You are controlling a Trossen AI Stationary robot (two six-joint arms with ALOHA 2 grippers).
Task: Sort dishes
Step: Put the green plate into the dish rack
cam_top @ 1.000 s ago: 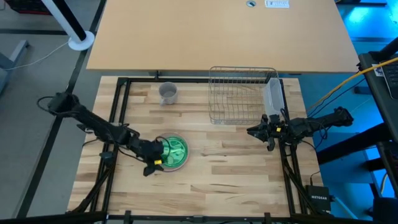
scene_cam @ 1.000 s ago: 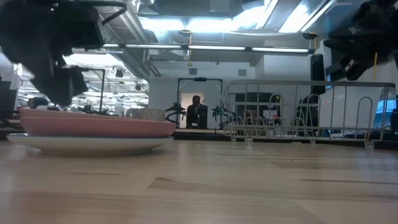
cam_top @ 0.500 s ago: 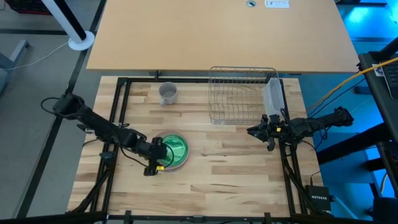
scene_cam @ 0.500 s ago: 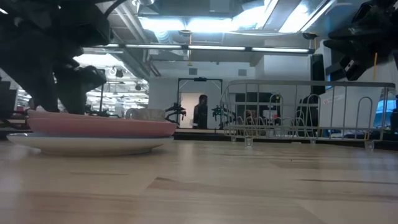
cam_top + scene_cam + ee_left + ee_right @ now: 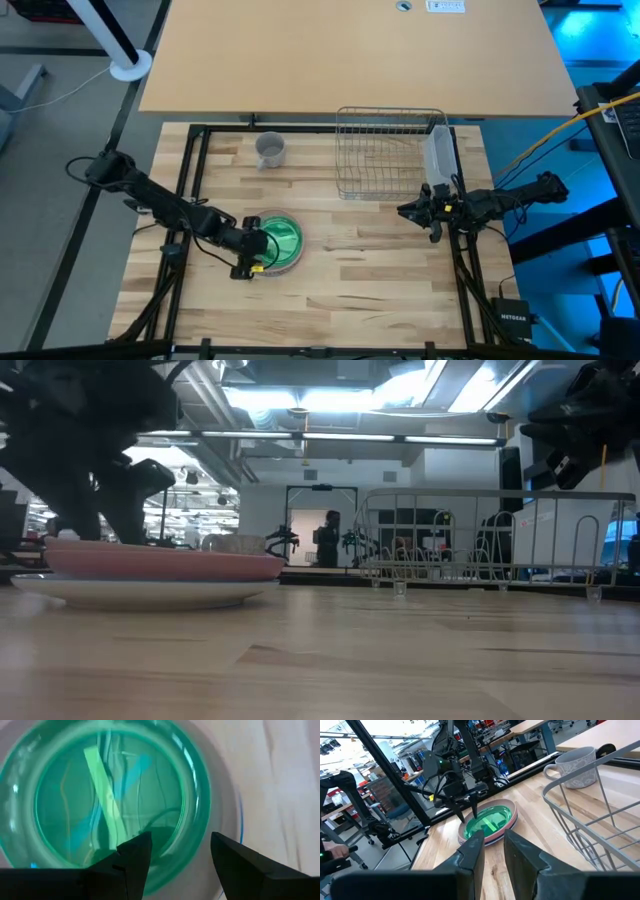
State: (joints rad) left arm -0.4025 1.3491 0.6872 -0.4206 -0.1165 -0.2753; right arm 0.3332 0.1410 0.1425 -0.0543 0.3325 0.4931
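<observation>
Three plates are stacked left of the table's centre: the green plate (image 5: pixel 283 238) on top, the pink plate (image 5: pixel 150 563) under it, and the white plate (image 5: pixel 140 593) at the bottom, resting on the table. My left gripper (image 5: pixel 258 250) is open and stands astride the stack's left rim, as the left wrist view (image 5: pixel 180 842) shows. The grey cup (image 5: pixel 270 150) stands upright at the far left. My right gripper (image 5: pixel 405 212) hovers right of centre, empty, with a narrow gap between its fingers (image 5: pixel 492 837). My left gripper comes at the stack from above, pointing down. One finger (image 5: pixel 140 850) is over the inside of the green plate and the other (image 5: pixel 225 852) is outside, with the green plate's rim (image 5: pixel 197 815) between them. I cannot tell whether either finger touches the plate.
A wire dish rack (image 5: pixel 388 150) stands at the far right with a translucent tub (image 5: pixel 438 158) against its right side. Black frame rails (image 5: pixel 190 200) run along the table's left and right sides. A person shows far off in the room (image 5: pixel 327 540).
My left gripper has come down and a little toward the far edge, onto the left rim of the plate stack, and its open fingers now straddle the rim. The plates have not moved.
</observation>
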